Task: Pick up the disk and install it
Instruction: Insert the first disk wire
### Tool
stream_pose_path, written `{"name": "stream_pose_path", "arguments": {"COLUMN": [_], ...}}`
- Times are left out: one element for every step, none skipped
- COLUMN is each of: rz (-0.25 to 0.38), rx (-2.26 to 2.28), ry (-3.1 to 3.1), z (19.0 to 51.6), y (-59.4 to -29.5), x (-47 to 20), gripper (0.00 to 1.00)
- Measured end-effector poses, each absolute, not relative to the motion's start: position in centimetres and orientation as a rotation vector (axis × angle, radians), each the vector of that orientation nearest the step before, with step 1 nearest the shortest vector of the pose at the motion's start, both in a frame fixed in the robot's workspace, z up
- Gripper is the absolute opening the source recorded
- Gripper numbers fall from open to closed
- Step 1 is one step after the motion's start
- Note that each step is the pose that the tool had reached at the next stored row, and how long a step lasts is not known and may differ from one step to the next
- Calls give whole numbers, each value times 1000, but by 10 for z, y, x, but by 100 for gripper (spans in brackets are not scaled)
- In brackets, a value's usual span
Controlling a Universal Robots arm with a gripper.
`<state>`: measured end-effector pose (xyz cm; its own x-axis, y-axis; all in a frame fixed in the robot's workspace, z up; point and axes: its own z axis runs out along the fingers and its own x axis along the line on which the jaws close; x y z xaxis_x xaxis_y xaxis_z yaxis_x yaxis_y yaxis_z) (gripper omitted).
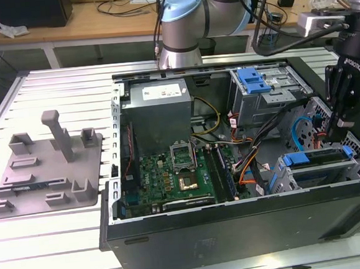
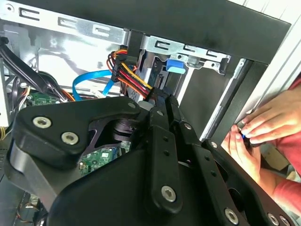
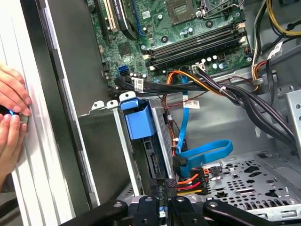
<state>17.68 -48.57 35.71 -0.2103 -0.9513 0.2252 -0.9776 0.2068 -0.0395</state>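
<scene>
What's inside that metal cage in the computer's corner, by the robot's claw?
The blue-framed disk sits slotted in the cage, with a blue cable and coloured wires reaching its end. The cage walls cover its faces, so its label cannot be seen.

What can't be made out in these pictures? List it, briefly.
- The disk label: first wrist view, it sits edge-on inside its metal cage.
- What the person's hands hold: second wrist view, the hands themselves cover it.
- The motherboard: second wrist view, mostly behind the tool.
</scene>
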Motion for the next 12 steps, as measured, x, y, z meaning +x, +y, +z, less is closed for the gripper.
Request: {"name": "stream_pose_path", "arguments": {"rz": [255,249,247,245,244,245,245,245,245,246,245,244], "rx": [1878,1891,1898,1907,1927,1944,1961,1986,2002,2022,2038,2047], "ry": [-2317,-2314,-2311,-2306,-2294,-2283,-2270,-2252,-2241,-2226,-2215,-2209], "z": [357,357,357,357,357,357,357,357,357,357,357,357], "y": [-486,-487,-488,-488,-488,-489,-489,-489,-490,-490,-491,-492], "x": [177,176,176,176,176,176,176,176,175,175,175,174], "gripper": [16,16,16,16,16,16,16,16,16,16,16,16]}}
